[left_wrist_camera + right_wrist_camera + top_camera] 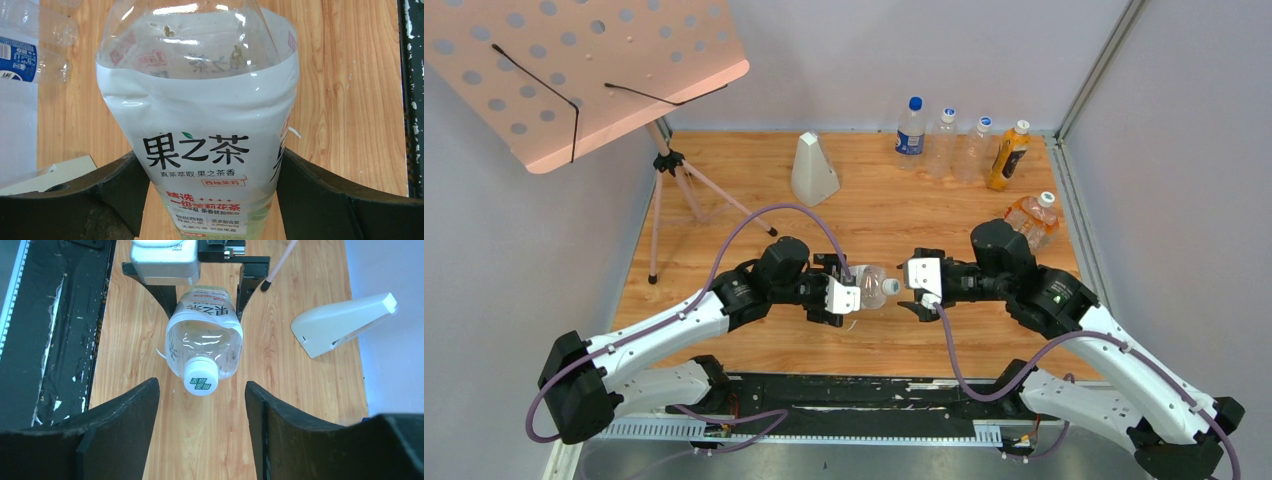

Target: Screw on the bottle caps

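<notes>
Overhead view. A wood-grain bench (874, 200) fills the centre of the frame, enclosed by plain pale grey walls (874, 50) at the top and on both sides. A metal corner post (1099, 65) runs diagonally at upper right. A pink perforated music stand (574, 70) on a tripod (686, 190) occupies the upper left. A scuffed black strip (854, 385) edges the bench at the bottom. Lighting is even and diffuse.

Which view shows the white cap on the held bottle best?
Right wrist: the cap faces the lens, on the bottle neck. Top external shows it tiny, side-on; left wrist shows only the bottle's labelled body.
</notes>
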`<action>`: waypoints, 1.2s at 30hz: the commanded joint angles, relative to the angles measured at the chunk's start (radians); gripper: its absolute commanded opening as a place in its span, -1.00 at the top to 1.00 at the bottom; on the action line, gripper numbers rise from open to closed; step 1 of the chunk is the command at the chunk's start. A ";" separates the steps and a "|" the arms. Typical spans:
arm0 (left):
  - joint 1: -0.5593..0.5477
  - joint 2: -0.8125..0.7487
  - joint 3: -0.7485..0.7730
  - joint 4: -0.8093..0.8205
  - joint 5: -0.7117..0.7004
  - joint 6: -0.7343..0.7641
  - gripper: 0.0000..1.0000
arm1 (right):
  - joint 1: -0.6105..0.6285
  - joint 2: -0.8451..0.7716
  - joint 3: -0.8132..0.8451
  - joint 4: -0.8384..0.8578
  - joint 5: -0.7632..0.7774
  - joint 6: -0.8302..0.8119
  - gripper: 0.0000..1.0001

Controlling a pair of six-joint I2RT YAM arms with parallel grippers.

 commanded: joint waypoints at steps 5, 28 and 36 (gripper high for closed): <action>-0.002 -0.015 0.036 0.021 0.049 -0.015 1.00 | 0.045 0.034 0.020 -0.030 0.050 -0.109 0.00; -0.002 -0.035 0.026 0.029 0.066 -0.008 1.00 | 0.079 0.077 0.005 -0.039 0.069 -0.136 0.30; -0.003 -0.050 0.012 0.060 0.063 -0.007 1.00 | 0.083 0.125 0.018 -0.017 0.059 -0.012 0.58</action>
